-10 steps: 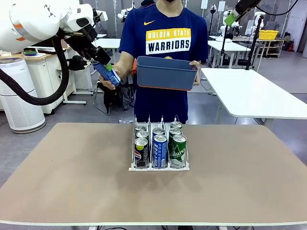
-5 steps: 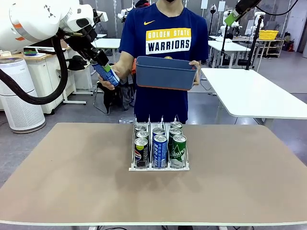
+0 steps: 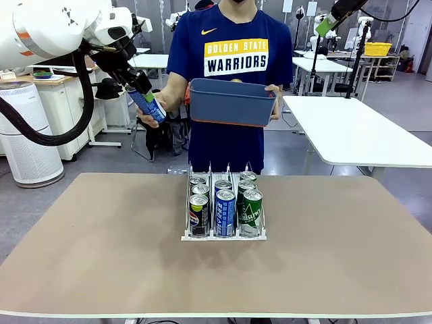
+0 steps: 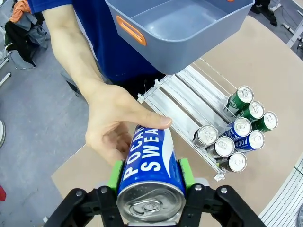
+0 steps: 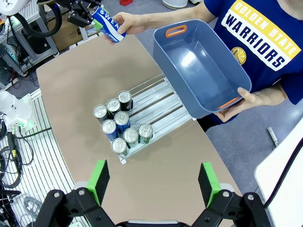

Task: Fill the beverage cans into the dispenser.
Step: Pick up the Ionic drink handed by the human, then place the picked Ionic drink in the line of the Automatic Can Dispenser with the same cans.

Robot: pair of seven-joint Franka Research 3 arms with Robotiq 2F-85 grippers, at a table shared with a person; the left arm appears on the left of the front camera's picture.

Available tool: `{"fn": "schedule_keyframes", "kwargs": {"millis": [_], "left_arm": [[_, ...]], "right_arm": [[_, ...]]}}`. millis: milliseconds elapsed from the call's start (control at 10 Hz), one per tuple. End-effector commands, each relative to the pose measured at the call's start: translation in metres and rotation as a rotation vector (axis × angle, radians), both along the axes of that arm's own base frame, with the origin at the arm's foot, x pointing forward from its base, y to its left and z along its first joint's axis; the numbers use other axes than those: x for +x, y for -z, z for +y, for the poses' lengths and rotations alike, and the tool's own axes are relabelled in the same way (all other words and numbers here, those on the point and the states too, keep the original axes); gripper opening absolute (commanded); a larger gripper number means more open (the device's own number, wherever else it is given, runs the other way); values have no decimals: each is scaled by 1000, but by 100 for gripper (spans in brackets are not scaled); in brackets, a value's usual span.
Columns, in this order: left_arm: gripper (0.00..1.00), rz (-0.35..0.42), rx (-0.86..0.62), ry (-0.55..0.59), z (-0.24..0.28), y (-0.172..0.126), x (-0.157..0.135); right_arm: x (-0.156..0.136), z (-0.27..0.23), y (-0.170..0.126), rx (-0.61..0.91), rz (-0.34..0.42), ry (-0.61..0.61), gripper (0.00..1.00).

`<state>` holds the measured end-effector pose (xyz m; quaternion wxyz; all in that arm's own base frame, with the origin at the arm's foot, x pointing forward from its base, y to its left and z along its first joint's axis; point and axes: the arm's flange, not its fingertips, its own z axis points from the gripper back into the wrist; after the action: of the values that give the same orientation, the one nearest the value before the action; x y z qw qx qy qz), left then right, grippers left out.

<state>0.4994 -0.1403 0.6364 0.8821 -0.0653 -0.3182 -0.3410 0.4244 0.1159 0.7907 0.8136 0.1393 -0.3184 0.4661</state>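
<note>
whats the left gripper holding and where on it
The left gripper is shut on a blue can, green pads on its sides near the top; the person's hand still holds its lower end.

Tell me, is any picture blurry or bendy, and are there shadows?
Front view: sharp, evenly lit, soft shadow on the table beside the dispenser. Left wrist view: wide-angle lens makes the blue can in the left gripper look huge; the person's hand touches it. Right wrist view: table edges look slightly bent; can tops shine a little.
</note>
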Motion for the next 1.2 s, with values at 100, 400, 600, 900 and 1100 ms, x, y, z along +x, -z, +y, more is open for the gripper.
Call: {"fn": "schedule_keyframes", "kwargs": {"millis": [100, 400, 600, 900, 1100], "left_arm": [[0, 0, 0, 0, 0, 0, 0], [0, 0, 0, 0, 0, 0, 0], [0, 0, 0, 0, 0, 0, 0], [0, 0, 0, 0, 0, 0, 0], [0, 0, 0, 0, 0, 0, 0]], "right_arm": [[-1, 0, 1, 0, 1, 1, 100], [-1, 0, 1, 0, 1, 1, 100], [-1, 0, 1, 0, 1, 1, 100], [-1, 0, 1, 0, 1, 1, 100], [-1, 0, 1, 0, 1, 1, 100]]}}
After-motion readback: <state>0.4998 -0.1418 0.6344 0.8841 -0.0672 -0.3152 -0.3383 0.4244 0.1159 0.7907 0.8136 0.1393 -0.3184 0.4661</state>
